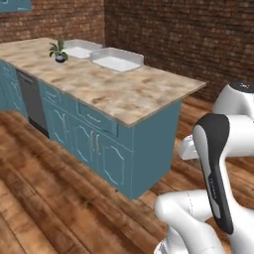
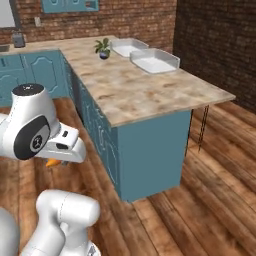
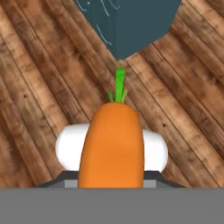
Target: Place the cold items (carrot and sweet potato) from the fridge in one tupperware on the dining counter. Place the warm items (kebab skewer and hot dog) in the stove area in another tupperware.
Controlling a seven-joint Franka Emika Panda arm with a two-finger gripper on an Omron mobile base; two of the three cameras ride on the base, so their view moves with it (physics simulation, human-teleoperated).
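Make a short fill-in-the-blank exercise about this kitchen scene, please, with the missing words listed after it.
1. The end effector holds a ____ with a green tip.
2. Two white tubs stand on the counter beside a small potted ____.
3. The floor under the end effector is made of ____.
4. The wall behind the counter is made of ____.

Missing words: carrot; plant; wood; brick
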